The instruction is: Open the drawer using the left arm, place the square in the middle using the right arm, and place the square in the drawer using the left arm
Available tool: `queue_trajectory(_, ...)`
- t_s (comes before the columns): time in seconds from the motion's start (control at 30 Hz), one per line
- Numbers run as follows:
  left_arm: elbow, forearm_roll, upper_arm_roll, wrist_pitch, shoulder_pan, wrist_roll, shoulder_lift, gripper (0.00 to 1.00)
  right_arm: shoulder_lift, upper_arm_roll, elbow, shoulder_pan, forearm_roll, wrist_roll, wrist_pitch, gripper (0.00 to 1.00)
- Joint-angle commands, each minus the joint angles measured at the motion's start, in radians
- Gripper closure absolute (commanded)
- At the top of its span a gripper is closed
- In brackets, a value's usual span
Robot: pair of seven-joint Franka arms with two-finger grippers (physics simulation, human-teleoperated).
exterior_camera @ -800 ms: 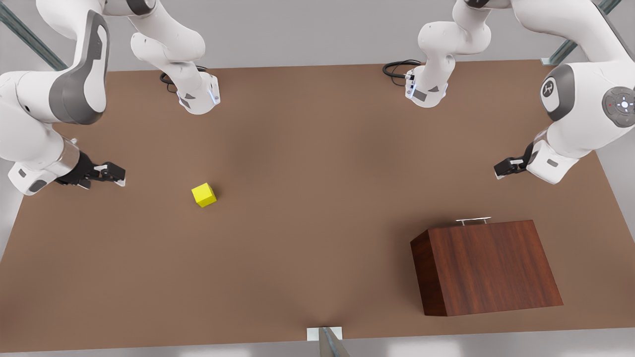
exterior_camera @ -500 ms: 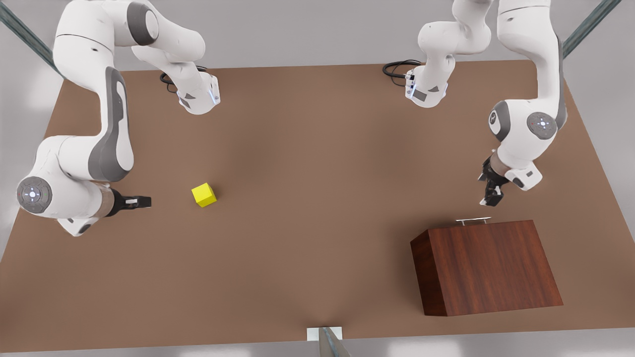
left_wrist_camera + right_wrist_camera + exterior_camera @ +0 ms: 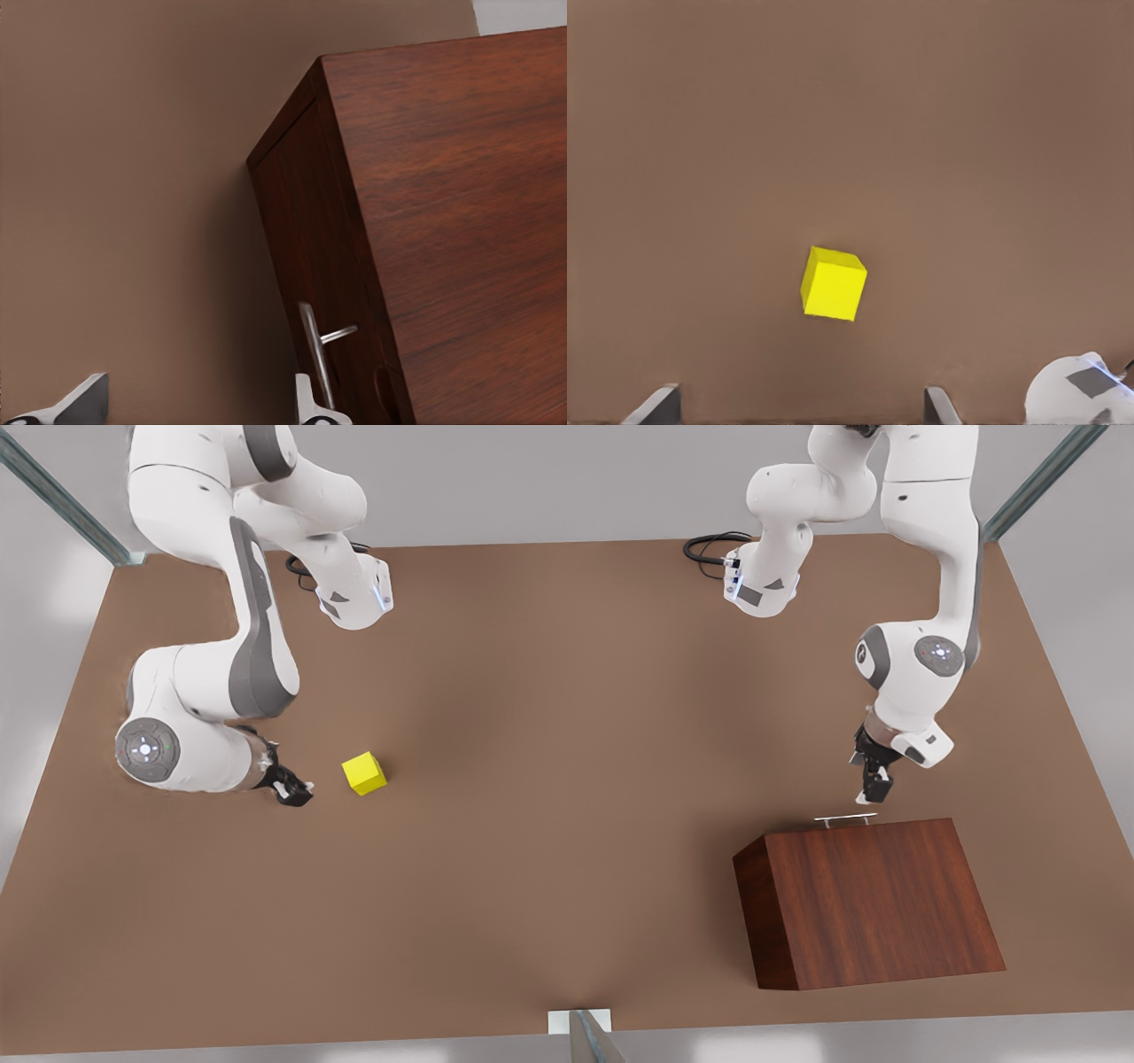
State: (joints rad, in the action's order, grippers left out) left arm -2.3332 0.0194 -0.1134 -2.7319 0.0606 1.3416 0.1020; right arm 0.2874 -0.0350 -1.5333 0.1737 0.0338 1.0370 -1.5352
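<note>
Drawer (image 3: 846, 825) front mostly hidden in the front view behind the cabinet (image 3: 873, 903) top – just the handle (image 3: 845, 817) peeking out, still closed. Yellow cube (image 3: 364, 773) sitting on the table (image 3: 549, 779), just beside the right gripper (image 3: 297, 790), not touching; fingers (image 3: 656, 405) spread apart, cut off at the frame edge. Left gripper (image 3: 873, 788) pointing down close above the handle, jaws apart, one fingertip (image 3: 306, 403) right by the bar. Both arms bent low over the table.

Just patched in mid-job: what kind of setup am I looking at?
Likely a simulated two-arm test bench: a plain brown tabletop holding just a wooden cabinet and a yellow cube, against blank grey surroundings.
</note>
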Motion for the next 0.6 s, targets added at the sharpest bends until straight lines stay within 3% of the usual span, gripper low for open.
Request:
queue_trajectory(0.0,-0.002,0.001,0.000,-0.008,0.001,0.001,0.001,0.00,-0.001,0.000,-0.004,-0.011,0.000,0.006,-0.006,0.01)
queue_trajectory(0.17,-0.028,0.001,0.000,-0.084,-0.001,-0.001,0.015,0.00,-0.051,0.000,-0.226,0.033,0.044,0.075,-0.305,0.01)
queue_trajectory(0.27,-0.026,0.001,0.000,-0.092,-0.001,-0.001,0.018,0.00,-0.105,0.027,-0.327,0.036,0.066,0.133,-0.331,0.01)
queue_trajectory(0.33,-0.026,0.001,0.000,-0.120,-0.001,-0.001,0.033,0.00,-0.197,0.053,-0.510,0.035,0.069,0.144,-0.469,0.01)
queue_trajectory(0.4,-0.026,0.001,0.000,-0.144,-0.002,-0.002,0.044,0.00,-0.200,0.055,-0.541,0.035,0.069,0.144,-0.509,0.01)
queue_trajectory(0.47,-0.021,0.001,0.000,-0.144,-0.004,-0.002,0.045,0.00,-0.174,0.053,-0.623,0.033,0.067,0.143,-0.684,0.01)
queue_trajectory(0.57,-0.020,0.002,0.000,-0.144,-0.010,-0.004,0.048,0.00,-0.155,0.052,-0.626,0.018,0.066,0.124,-0.711,0.00)
